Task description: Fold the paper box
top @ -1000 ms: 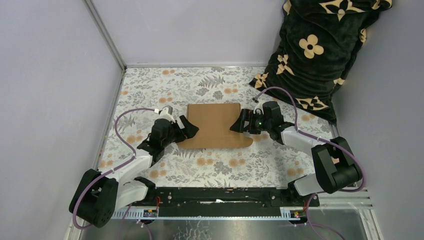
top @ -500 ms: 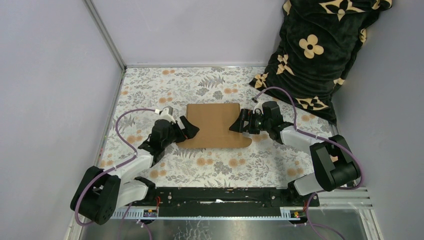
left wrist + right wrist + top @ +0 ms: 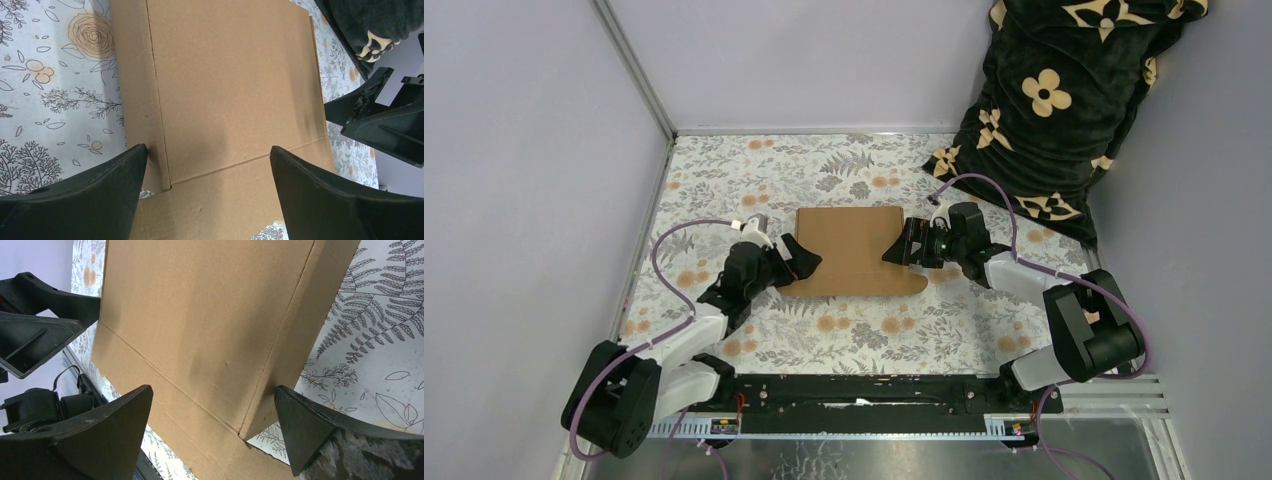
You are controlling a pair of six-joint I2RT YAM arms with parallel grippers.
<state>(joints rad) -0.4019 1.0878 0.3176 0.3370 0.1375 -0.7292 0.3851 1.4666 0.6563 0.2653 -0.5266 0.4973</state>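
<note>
The box [image 3: 854,250] lies partly folded, its front flap still sticking out, right between my two grippers. My left gripper [image 3: 800,256] stands with its fingers spread wide over the box's near-left corner, a narrow side flap [image 3: 132,75] and its crease running between them, and nothing is gripped. My right gripper [image 3: 901,243] mirrors that at the opposite edge, fingers just as far apart and empty too. Under my fingertips is the floral cloth [image 3: 864,330], and beyond my right gripper slumps a dark pillow [image 3: 1054,110]. The risks, as I judge them: if I nudge one edge alone, the box may skate across the cloth. If I come in too low, a fingertip may snag fabric instead of cardboard. If I pinch off the crease, the flap may buckle instead of folding cleanly.
</note>
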